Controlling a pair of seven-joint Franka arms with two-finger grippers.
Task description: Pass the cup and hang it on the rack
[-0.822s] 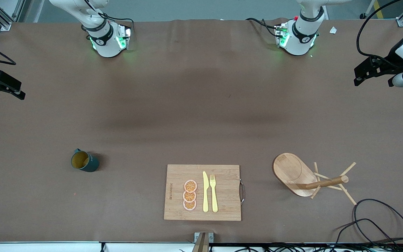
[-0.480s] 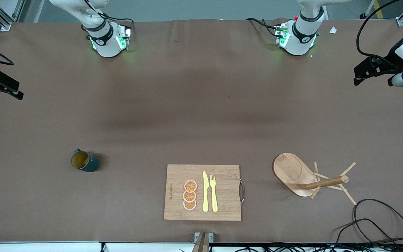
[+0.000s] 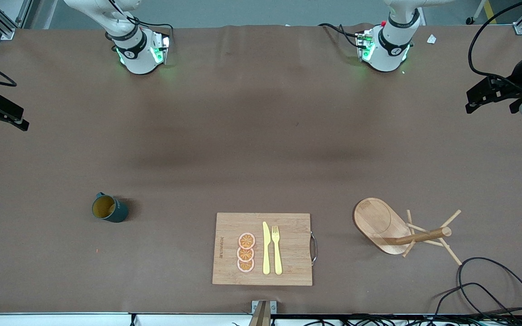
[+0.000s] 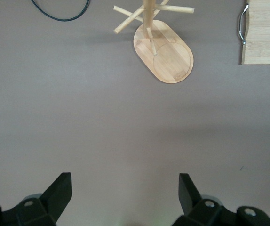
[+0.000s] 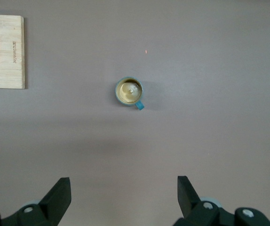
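The dark teal cup [image 3: 109,208] stands upright on the brown table toward the right arm's end, and its tan inside shows. It also shows in the right wrist view [image 5: 129,92]. The wooden rack [image 3: 397,228] stands toward the left arm's end on its oval base, and it shows in the left wrist view [image 4: 165,52]. My right gripper [image 3: 2,115] is open and empty, high over the table's end and well away from the cup; in its wrist view [image 5: 124,188] bare table lies between its fingers. My left gripper [image 3: 482,96] is open and empty, high near the other end, its fingers [image 4: 125,188] over bare table.
A bamboo cutting board [image 3: 263,249] with orange slices, a yellow knife and a fork lies between cup and rack, near the front edge. A black cable [image 3: 492,285] loops on the table beside the rack, nearer the front camera.
Both grippers have drifted slightly outward toward their ends of the table, the left one more so. The cup and rack have not moved.
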